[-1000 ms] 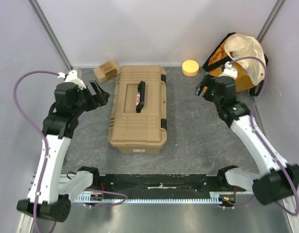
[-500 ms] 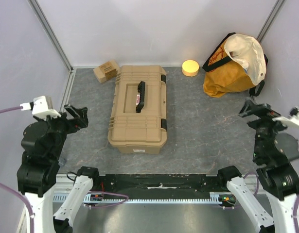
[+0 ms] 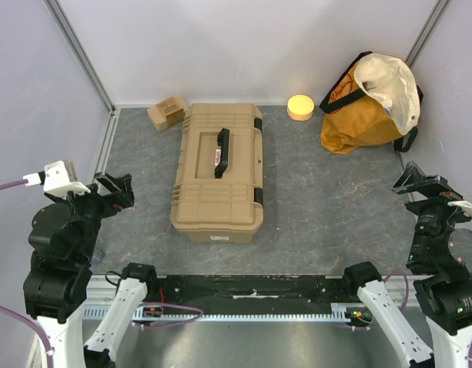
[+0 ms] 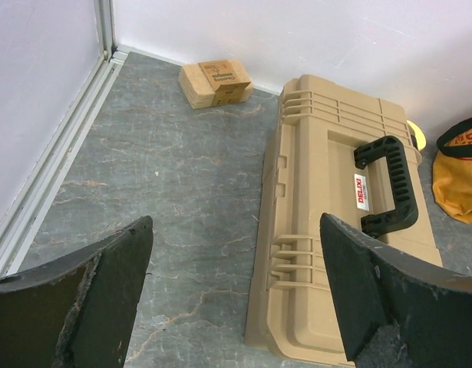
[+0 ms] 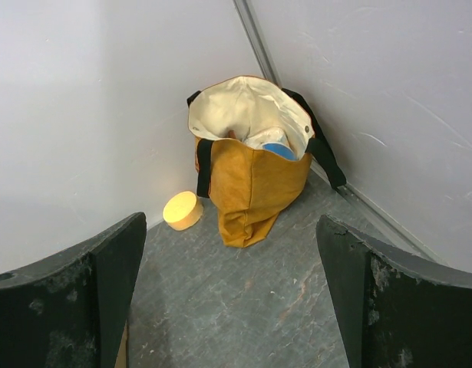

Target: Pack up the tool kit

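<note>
The tan tool kit (image 3: 219,173) lies shut in the middle of the grey floor, black handle (image 3: 221,152) on top, black latches on its right side, red-white label beside the handle. It also shows in the left wrist view (image 4: 339,230). My left gripper (image 3: 114,190) is open and empty, pulled back at the near left, well clear of the kit; its fingers (image 4: 105,291) frame bare floor and the kit's left edge. My right gripper (image 3: 421,184) is open and empty at the near right; its fingers (image 5: 374,299) frame the far right corner.
An orange-yellow cloth bag (image 3: 370,100) stands open in the far right corner, also in the right wrist view (image 5: 255,165). A yellow round puck (image 3: 300,106) sits by the back wall. A small tan block (image 3: 167,112) lies at the far left. Walls close in on three sides.
Both arms have drawn back from beside the kit's far end to the near corners. In the last half second they only settled slightly. The kit, bag, puck and block have not moved.
</note>
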Tool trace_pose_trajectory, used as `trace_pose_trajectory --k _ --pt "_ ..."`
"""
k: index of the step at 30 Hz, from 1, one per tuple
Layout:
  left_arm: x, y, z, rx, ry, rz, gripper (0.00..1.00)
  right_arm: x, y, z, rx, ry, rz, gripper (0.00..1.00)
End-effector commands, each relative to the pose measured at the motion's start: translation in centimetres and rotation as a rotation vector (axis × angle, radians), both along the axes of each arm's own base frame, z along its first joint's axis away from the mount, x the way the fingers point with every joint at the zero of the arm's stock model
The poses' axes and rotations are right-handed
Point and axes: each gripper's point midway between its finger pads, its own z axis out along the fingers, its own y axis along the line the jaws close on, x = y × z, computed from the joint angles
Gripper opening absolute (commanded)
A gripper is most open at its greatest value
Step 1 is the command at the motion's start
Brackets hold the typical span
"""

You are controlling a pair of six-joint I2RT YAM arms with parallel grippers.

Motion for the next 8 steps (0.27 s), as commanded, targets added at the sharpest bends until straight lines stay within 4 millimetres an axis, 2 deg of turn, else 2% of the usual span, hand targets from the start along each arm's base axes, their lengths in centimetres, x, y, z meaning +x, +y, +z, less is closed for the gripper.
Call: trace_pose_trajectory --k 1,8 --pt "-0.07 0.61 0.71 0.042 -0.011 0.02 0.94 -0.41 -0.37 0.4 0.001 -0.003 -0.017 0.98" --pt "0.01 0.52 0.76 0.04 -0.011 0.016 0.95 0.12 -0.11 -0.18 0.006 0.011 -0.01 0.98"
